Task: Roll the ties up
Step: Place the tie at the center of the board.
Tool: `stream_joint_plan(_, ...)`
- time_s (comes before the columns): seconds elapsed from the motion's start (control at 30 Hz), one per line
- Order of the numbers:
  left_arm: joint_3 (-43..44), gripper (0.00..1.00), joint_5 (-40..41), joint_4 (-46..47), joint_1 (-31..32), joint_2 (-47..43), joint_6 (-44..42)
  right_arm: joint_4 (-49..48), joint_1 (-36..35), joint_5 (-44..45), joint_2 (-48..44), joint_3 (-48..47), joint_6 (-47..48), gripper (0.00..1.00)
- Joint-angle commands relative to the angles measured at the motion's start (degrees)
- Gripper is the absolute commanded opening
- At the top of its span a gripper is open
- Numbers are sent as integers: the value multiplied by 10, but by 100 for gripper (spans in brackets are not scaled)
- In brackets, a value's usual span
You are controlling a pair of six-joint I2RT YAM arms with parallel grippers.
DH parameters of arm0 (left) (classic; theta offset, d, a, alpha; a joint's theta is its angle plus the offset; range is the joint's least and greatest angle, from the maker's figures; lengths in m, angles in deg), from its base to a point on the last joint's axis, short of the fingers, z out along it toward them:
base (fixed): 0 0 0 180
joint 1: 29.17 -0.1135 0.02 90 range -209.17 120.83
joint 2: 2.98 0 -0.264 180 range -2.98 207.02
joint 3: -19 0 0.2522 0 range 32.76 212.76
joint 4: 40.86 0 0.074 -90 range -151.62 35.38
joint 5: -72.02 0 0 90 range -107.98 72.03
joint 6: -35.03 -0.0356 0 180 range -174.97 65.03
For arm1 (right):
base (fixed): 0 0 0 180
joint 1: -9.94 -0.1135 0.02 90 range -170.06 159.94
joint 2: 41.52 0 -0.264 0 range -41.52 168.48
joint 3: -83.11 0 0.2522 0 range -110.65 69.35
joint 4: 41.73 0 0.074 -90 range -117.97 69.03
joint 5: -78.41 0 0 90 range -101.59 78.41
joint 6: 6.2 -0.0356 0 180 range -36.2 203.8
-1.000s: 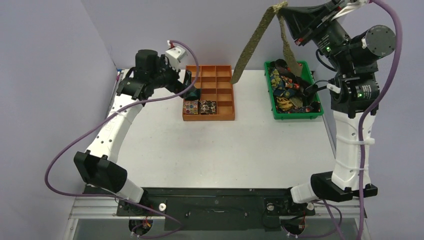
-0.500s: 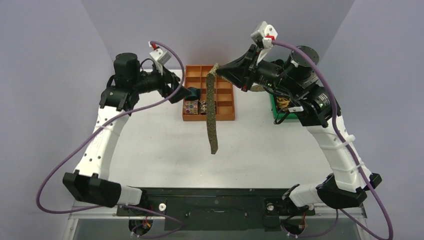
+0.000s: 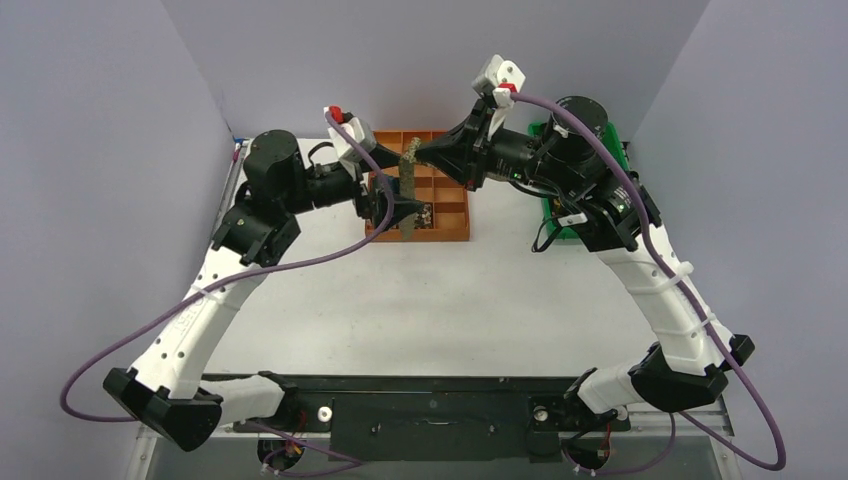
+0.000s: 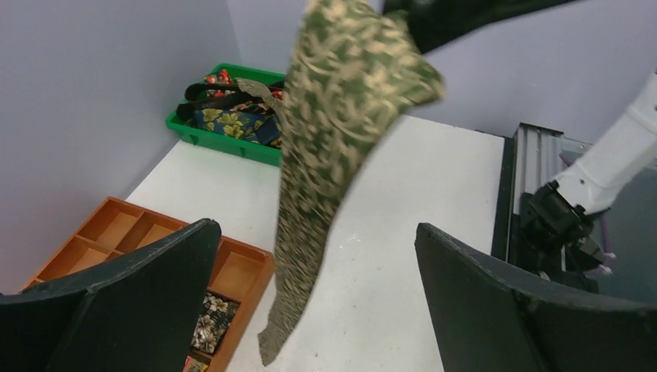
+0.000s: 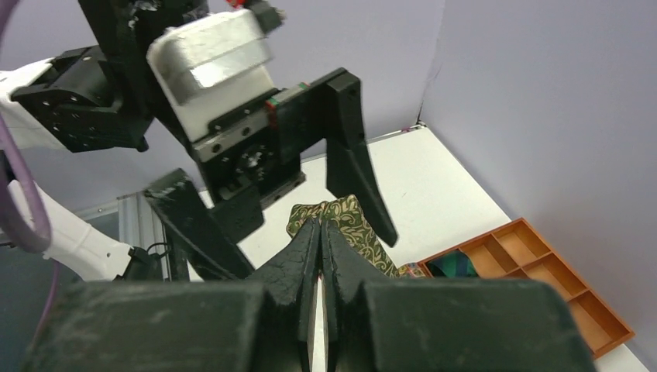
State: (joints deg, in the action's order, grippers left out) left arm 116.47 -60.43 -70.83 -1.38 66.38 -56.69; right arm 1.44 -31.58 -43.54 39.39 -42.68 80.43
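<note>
Top external: the right gripper (image 3: pixel 418 154) was clamped on the olive-gold tie (image 3: pixel 408 188), which hung between the widely spread fingers of the left gripper (image 3: pixel 397 211), above the bench (image 3: pixel 450 300).

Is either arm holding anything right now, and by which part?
The right gripper is shut on the olive-gold tie, pinching its bunched upper end; the rest hangs down. The left gripper is open and holds nothing.

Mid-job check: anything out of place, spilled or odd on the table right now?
Nothing spilled or damaged. Only the olive-gold tie hangs in the air from the shut right gripper above the orange tray, not flat on the table; the open left gripper straddles it.
</note>
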Motion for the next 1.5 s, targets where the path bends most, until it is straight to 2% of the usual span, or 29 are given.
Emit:
stream_joint_plan(0.0,25,98,103,91,26,25,36,-28,-16,-5,-11,5,16,0)
stream_joint_plan(0.03,31,94,108,91,31,32,39,-28,-19,-7,-13,7,20,0)
stream_joint_plan(0.1,43,77,117,95,33,36,49,-29,-19,-6,-14,9,22,0)
stream_joint_plan(0.13,47,57,117,96,32,35,51,-29,-19,-1,-14,9,23,0)
stream_joint_plan(0.17,48,45,115,96,28,30,53,-29,-19,3,-18,9,22,0)
stream_joint_plan(0.2,45,19,113,98,24,26,57,-30,-18,18,-20,9,23,8)
stream_joint_plan(0.23,43,9,112,100,11,16,69,-30,-14,29,-26,13,23,18)
stream_joint_plan(0.27,41,1,103,103,1,12,76,-30,-8,50,-30,16,22,39)
stream_joint_plan(0.3,44,0,86,104,-22,5,94,-30,8,60,-39,23,20,48)
stream_joint_plan(0.33,48,0,78,106,-36,1,102,-30,19,70,-44,27,15,66)
stream_joint_plan(0.4,68,0,65,111,-75,-9,130,-29,65,70,-56,40,7,73)
stream_joint_plan(0.5,115,0,57,118,-136,-23,144,-2,153,61,-75,71,36,75)
stream_joint_plan(0.53,124,0,57,118,-144,-27,144,7,182,60,-78,87,70,75)
stream_joint_plan(0.67,164,0,65,118,-176,-51,133,46,224,90,-97,167,214,75)
stream_joint_plan(0.77,194,0,76,114,-182,-54,130,23,231,127,-93,222,293,75)
stream_joint_plan(0.87,211,0,77,120,-190,-52,144,-31,232,138,-68,267,312,75)
stream_joint_plan(1.23,275,0,130,68,-242,-55,144,-71,270,151,68,284,419,76)
stream_joint_plan(1.37,275,0,175,52,-259,-65,137,-75,282,172,151,280,434,70)
stream_joint_plan(1.43,287,0,227,32,-264,-61,122,-74,289,186,179,278,444,65)
stream_joint_plan(1.47,302,0,279,10,-265,-58,117,-73,293,196,186,277,450,60)
